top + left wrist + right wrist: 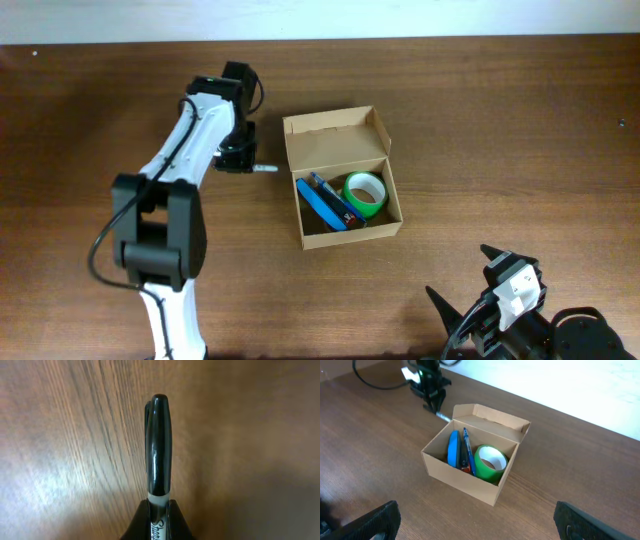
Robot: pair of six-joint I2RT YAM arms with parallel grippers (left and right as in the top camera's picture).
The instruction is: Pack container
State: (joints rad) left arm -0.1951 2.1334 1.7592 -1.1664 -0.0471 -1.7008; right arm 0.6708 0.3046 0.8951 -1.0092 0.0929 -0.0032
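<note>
Left wrist: black marker [159, 445] between left fingers [138, 526]

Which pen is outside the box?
The black marker, clamped in the left tool; the blue pen lies inside the container.

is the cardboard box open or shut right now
Open. The flap lid of the container is folded back, and the green tape roll inside is in plain view.
</note>
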